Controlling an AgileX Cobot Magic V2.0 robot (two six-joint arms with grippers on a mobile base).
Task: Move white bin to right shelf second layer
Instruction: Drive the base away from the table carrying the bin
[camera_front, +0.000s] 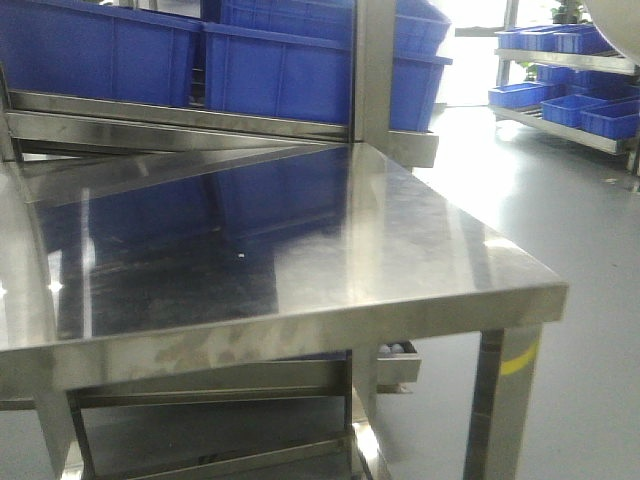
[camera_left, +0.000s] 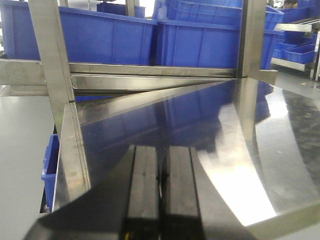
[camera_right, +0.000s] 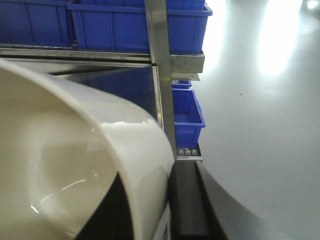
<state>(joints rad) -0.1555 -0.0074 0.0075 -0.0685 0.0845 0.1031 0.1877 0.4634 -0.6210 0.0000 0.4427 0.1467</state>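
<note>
White bin (camera_right: 75, 165): wall pinched at rim by right hand (camera_right: 147, 212), held in air beside desk (camera_front: 300, 250) edge, not yet at any shelf. Left hand (camera_left: 159, 195) clenched, empty. Hold mouth level; clear steel post (camera_right: 162, 75) before lowering. Grip and rollers (camera_right: 187, 151), possibly target level, seen only from right wrist; from front, just desk and blue crates (camera_front: 280, 70).

We see a shiny steel table (camera_front: 300, 250), with blue crates (camera_front: 270, 70) lined up on the level behind it. Far right, more crates (camera_front: 545, 95) sit on another rack (camera_front: 560, 60) above grey floor (camera_front: 590, 220).
</note>
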